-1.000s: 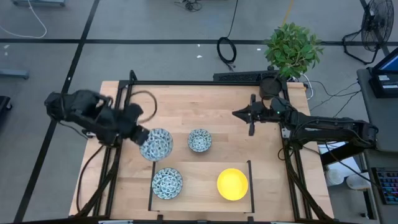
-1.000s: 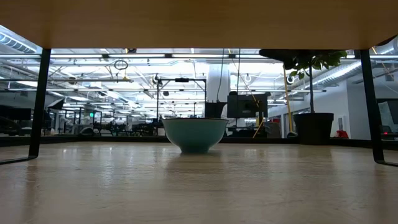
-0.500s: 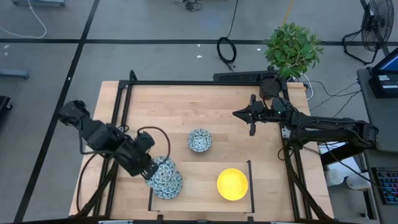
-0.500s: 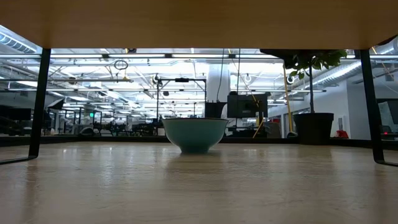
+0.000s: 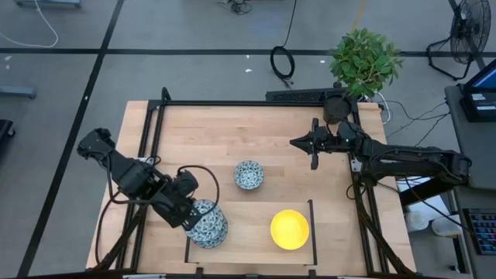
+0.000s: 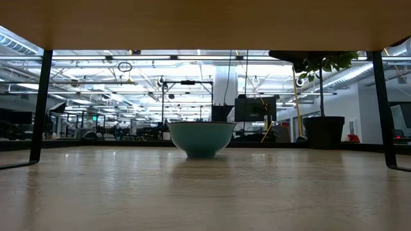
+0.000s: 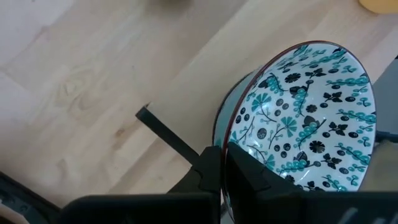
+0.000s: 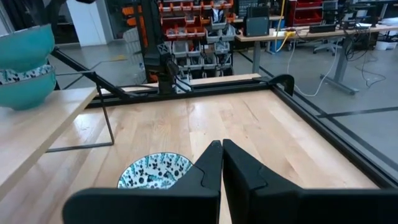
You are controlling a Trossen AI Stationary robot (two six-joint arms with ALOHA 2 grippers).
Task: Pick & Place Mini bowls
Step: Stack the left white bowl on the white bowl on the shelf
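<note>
My left gripper is shut on a blue-patterned mini bowl directly over a second patterned bowl near the table's front left. In the right wrist view the held bowl sits in or just above the lower one; I cannot tell whether they touch. A third patterned bowl stands on its base mid-table, also seen in the low view. A yellow bowl stands at the front. My right gripper hovers shut and level at the far right. My left gripper pinches the held bowl's rim on the side toward the table's left edge. One finger is inside the bowl and the other is outside its wall. The fingers slant steeply down from the left. The bowl is mouth-up over the lower bowl.
A raised wooden shelf on thin black legs stands at the table's front under the stacked bowls and the yellow bowl. A dark plant pot with a leafy plant stands at the far right corner. A black frame borders the table.
My left gripper has carried the patterned bowl from the table's left middle toward the near edge and slightly right, sinking as it went. The bowl now hangs over the patterned bowl on the raised shelf. The gripper has stayed shut on it.
</note>
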